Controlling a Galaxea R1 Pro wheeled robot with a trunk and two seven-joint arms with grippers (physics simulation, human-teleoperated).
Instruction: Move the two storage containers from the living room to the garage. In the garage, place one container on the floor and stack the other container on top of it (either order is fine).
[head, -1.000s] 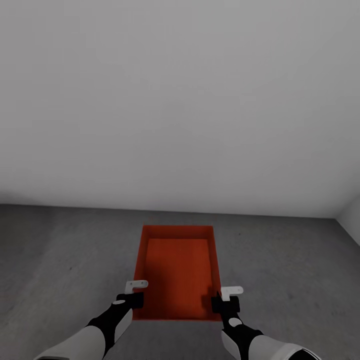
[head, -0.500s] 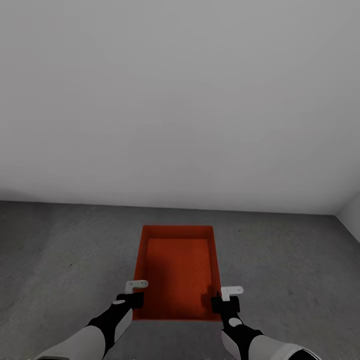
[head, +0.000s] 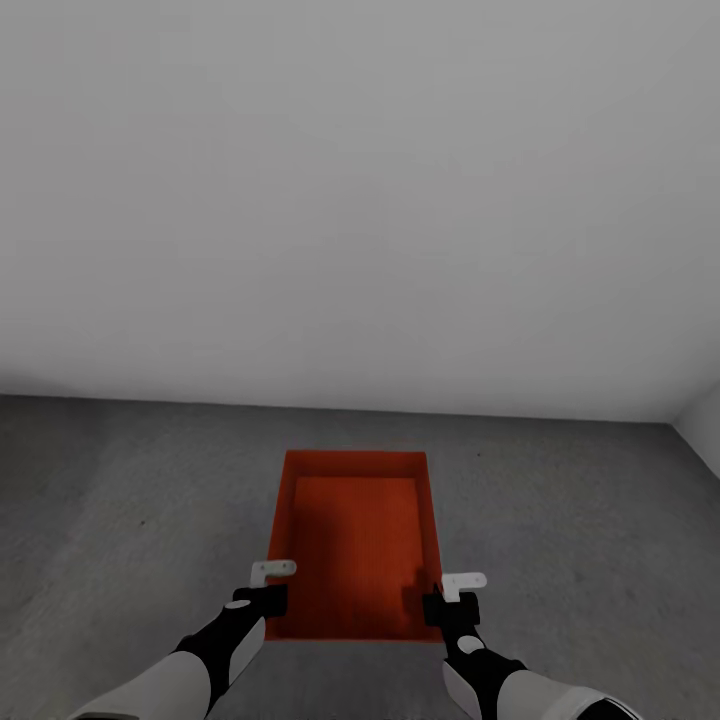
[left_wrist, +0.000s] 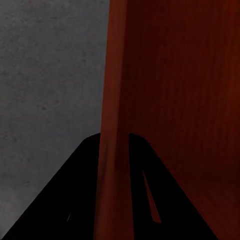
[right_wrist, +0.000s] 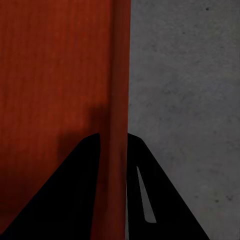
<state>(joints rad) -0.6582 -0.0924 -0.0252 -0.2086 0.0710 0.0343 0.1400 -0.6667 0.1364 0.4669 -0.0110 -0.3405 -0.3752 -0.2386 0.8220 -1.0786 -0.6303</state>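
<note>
Head view: each end effector, left (head: 262, 598) and right (head: 447, 604), pinches the unlabelled storage container (head: 355, 540).

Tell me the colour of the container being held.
Red-orange container, clearest in the head view.

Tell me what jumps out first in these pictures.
The red-orange storage container dominates, held over the grey concrete floor in front of a plain white wall. The left gripper and right gripper each pinch one of its long side walls, one finger inside and one outside.
</note>
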